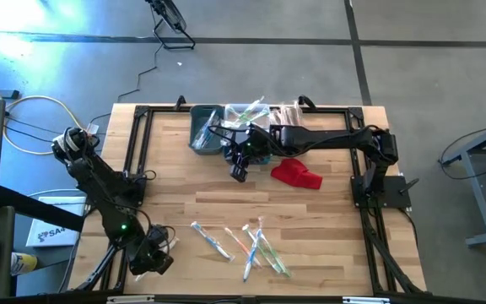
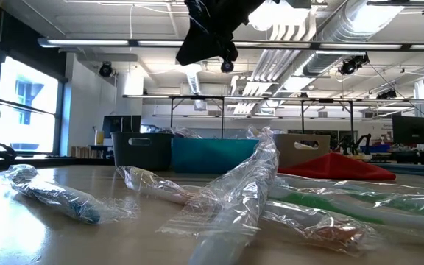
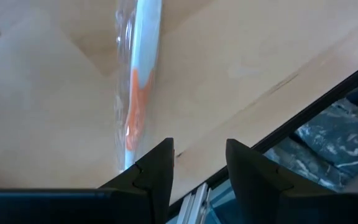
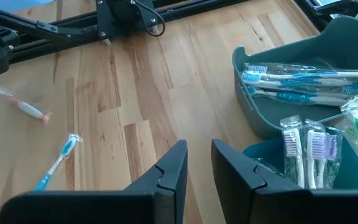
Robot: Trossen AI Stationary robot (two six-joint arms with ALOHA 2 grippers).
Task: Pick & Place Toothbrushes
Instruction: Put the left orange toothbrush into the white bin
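Wrapped toothbrushes (image 1: 243, 245) lie nearest me, scattered on the table's (image 1: 175, 190) front part. My left gripper (image 3: 197, 171) is moving above one of them at the front edge, fingers apart, empty. My right gripper (image 4: 197, 168) hovers by the grey bin (image 4: 278, 121), fingers slightly apart, holding nothing.

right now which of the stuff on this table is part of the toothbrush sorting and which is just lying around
Part of the job:
- loose wrapped toothbrushes at the table's near edge
- grey bin holding blue toothbrushes
- teal bin holding white toothbrushes
- left gripper, right gripper, both empty

Lying about:
- red cloth
- cables off the table
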